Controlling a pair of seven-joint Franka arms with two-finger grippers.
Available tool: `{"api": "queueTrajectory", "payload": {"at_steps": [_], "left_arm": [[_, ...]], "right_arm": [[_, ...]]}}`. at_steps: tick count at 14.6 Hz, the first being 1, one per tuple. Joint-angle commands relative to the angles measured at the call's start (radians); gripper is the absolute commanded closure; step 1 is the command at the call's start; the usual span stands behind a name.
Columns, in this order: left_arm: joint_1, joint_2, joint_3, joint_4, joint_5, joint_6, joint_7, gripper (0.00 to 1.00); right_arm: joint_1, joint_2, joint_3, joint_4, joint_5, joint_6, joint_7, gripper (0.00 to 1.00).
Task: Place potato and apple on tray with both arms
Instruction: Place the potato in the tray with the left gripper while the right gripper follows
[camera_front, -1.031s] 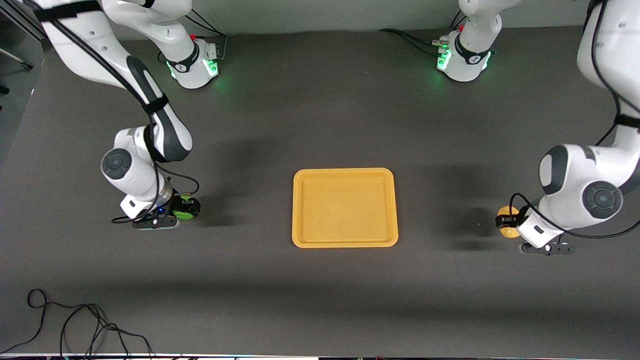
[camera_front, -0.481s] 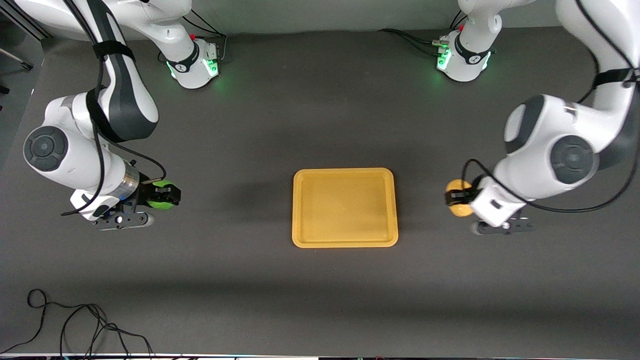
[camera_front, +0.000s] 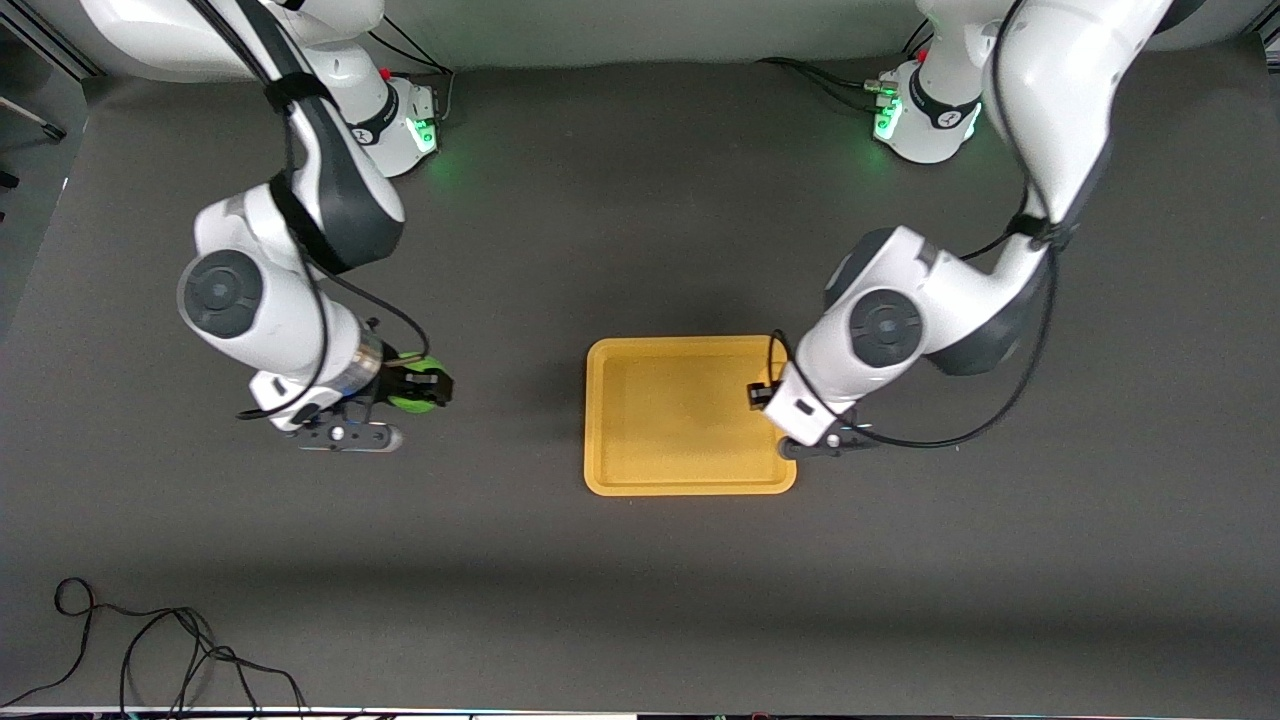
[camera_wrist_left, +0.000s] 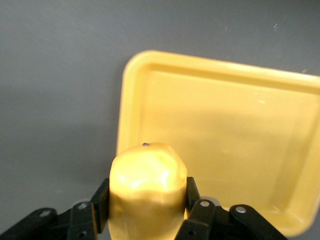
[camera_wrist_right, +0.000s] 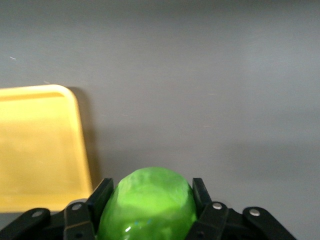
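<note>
My left gripper (camera_wrist_left: 147, 194) is shut on the yellow-tan potato (camera_wrist_left: 147, 175) and holds it up over the yellow-orange tray (camera_wrist_left: 230, 130), at the tray's rim toward the left arm's end. In the front view this gripper (camera_front: 762, 394) is over that rim of the tray (camera_front: 680, 420), and the wrist hides the potato. My right gripper (camera_wrist_right: 150, 202) is shut on the bright green apple (camera_wrist_right: 150, 195). It holds the apple (camera_front: 404, 403) in the air over bare table between the tray and the right arm's end, as the front view shows (camera_front: 425, 386). The tray (camera_wrist_right: 40, 145) has nothing on it.
The two arm bases (camera_front: 385, 125) (camera_front: 925, 115) stand along the table's edge farthest from the front camera. A loose black cable (camera_front: 150, 650) lies at the near corner toward the right arm's end. The dark table lies bare around the tray.
Both arms lifted their fruit off the table and swung toward the tray. The left gripper carried the potato from the left arm's end to the tray's rim. The right gripper brought the apple closer.
</note>
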Motion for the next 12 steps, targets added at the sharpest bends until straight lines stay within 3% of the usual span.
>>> {"api": "queueTrajectory", "payload": {"at_steps": [1,6,7,9,12], "left_arm": [[-0.047,0.067,0.015,0.018,0.077,0.039,-0.076,0.46],[-0.052,0.100,0.030,-0.008,0.121,0.065,-0.077,0.41],[-0.052,0.101,0.030,-0.020,0.127,0.074,-0.076,0.35],[-0.052,0.108,0.032,-0.025,0.135,0.081,-0.074,0.00],[-0.050,0.104,0.032,-0.034,0.155,0.067,-0.074,0.00]], "right_arm": [[-0.004,0.108,0.067,0.082,0.008,0.047,0.115,0.73],[0.000,0.198,0.127,0.101,-0.001,0.193,0.218,0.73],[0.000,0.202,0.127,0.110,0.000,0.193,0.220,0.73],[0.010,0.211,0.129,0.110,-0.001,0.202,0.227,0.73],[0.023,0.232,0.132,0.114,-0.003,0.244,0.296,0.73]]}}
